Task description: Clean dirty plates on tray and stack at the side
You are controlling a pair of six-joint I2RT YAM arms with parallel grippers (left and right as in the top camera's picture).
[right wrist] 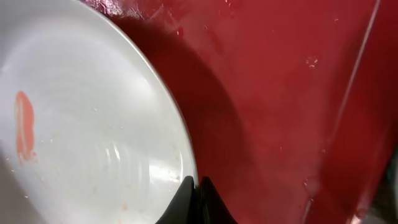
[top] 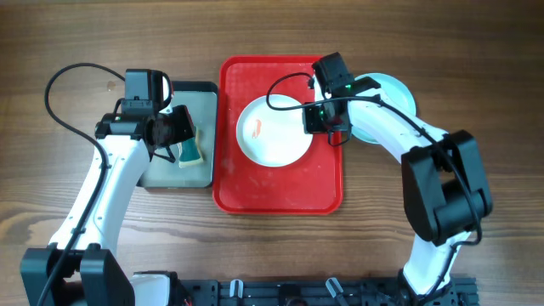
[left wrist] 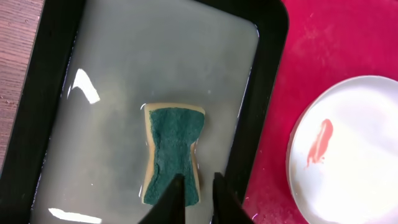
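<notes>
A white plate with an orange-red smear lies on the red tray. My right gripper is at the plate's right rim. In the right wrist view the gripper is shut on the rim of the white plate, with the red tray beneath. A light turquoise plate lies on the table right of the tray, partly under my right arm. My left gripper hovers over the near end of a green-topped sponge, jaws a narrow gap apart and empty.
The sponge lies in a dark tray holding shallow water, just left of the red tray. In the left wrist view the dark tray's rim borders the red tray and the white plate. Cables loop above both arms.
</notes>
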